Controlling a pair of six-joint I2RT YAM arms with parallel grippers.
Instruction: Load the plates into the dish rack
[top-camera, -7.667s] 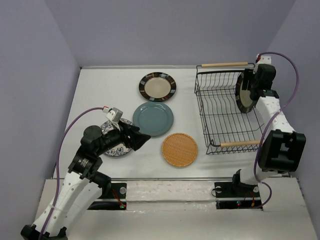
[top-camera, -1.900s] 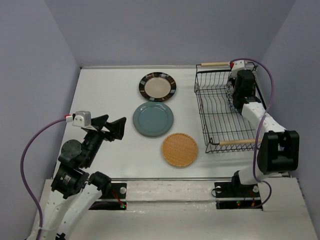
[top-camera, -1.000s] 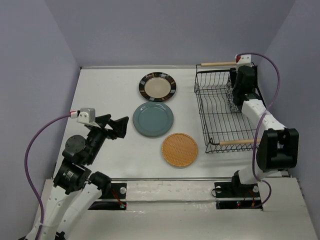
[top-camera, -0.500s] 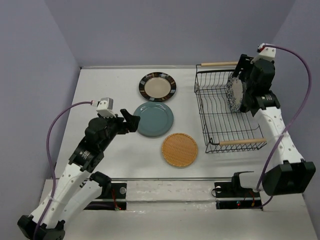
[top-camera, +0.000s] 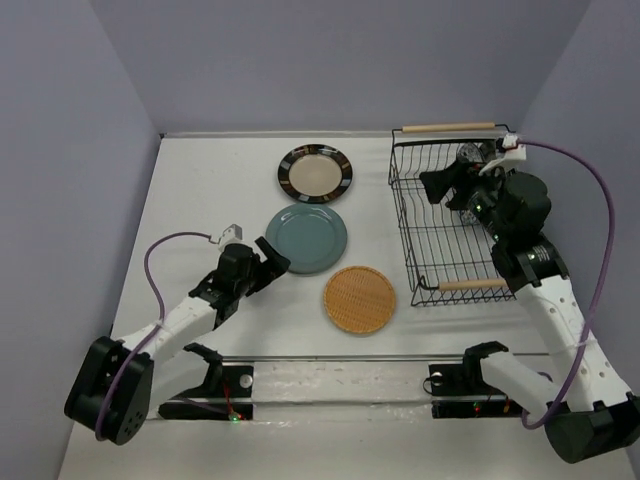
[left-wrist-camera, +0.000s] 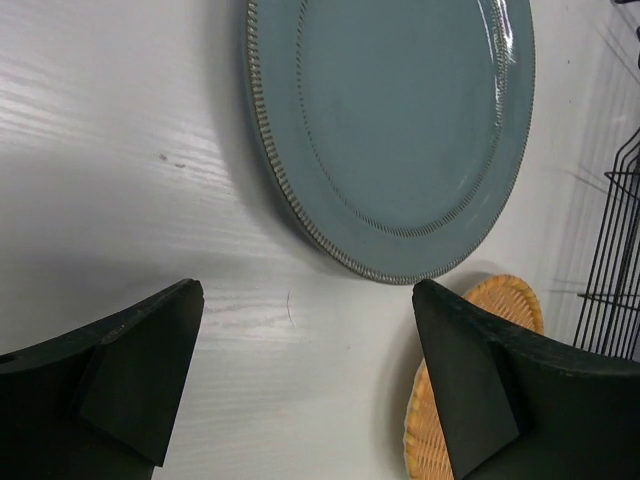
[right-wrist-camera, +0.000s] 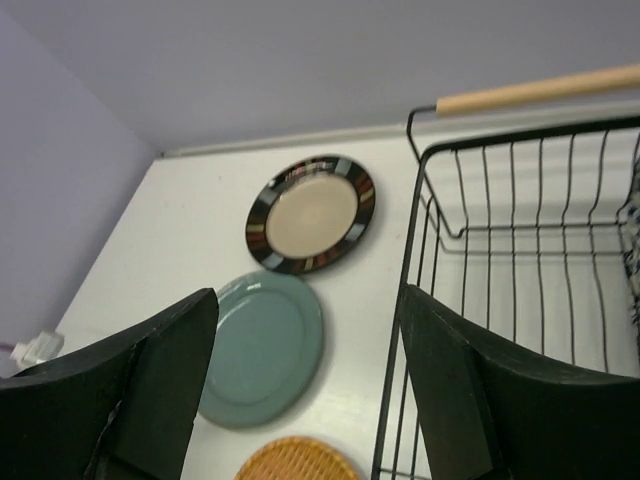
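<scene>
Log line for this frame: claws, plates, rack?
left claw open, at teal plate edge | right claw open, empty, above dish rack | striped plate, wicker plate on table

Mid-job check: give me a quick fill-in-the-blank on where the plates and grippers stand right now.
The plate nearest the left gripper is coloured ___. Outside the dish rack, ___ plates lie flat. The right gripper hangs over the rack with jaws ___. Missing: teal; three; open.
</scene>
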